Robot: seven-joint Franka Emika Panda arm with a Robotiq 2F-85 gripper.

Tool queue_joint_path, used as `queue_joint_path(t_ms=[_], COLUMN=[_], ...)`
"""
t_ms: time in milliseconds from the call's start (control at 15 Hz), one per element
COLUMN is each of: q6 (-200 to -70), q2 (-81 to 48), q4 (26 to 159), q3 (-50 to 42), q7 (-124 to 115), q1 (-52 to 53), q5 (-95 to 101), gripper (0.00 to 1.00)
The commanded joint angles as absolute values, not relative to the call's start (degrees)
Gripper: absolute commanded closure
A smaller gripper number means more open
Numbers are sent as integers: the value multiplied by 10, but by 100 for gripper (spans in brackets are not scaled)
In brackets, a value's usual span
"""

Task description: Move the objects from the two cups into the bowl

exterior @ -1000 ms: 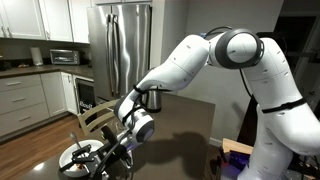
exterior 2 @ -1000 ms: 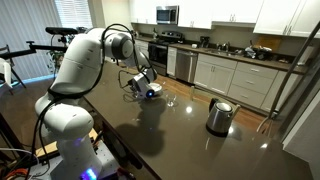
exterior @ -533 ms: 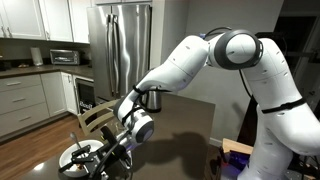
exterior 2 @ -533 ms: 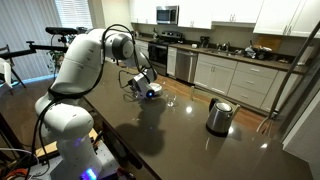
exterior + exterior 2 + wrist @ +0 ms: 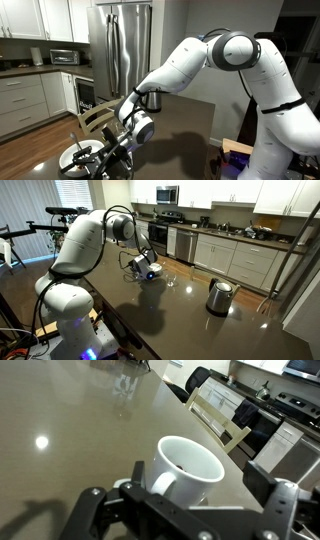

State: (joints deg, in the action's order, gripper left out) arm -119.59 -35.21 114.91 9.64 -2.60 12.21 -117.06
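Observation:
In the wrist view a whitish cup (image 5: 195, 468) with a handle stands on the glossy counter between my gripper's (image 5: 186, 498) two fingers. The left finger is close to its handle side and a gap shows at the right finger, so the gripper is open around it. A small dark bit (image 5: 180, 466) lies inside the cup. In an exterior view the gripper (image 5: 122, 150) hangs low beside the wide white bowl (image 5: 72, 160) with a thin utensil (image 5: 78, 138) sticking out. The clear glass tumbler (image 5: 172, 279) stands just past the gripper (image 5: 147, 268).
A steel kettle (image 5: 219, 296) with a black handle stands further along the dark counter (image 5: 190, 315). Wooden chairs (image 5: 98, 118) stand by the counter's edge, and they also show in the wrist view (image 5: 225, 410). Kitchen cabinets (image 5: 235, 260) and a fridge (image 5: 120, 50) lie behind.

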Motion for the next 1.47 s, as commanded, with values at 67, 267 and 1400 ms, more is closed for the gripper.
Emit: queue_joint_path(t_ms=[67, 267, 1400], q6=[-1145, -1114, -1251], q2=[-367, -378, -356], q4=[1156, 1160, 1170], q3=[95, 96, 101], q7=[-23, -25, -36], q1=[111, 107, 160], q5=[-1208, -1239, -1310], gripper=[0, 0, 0])
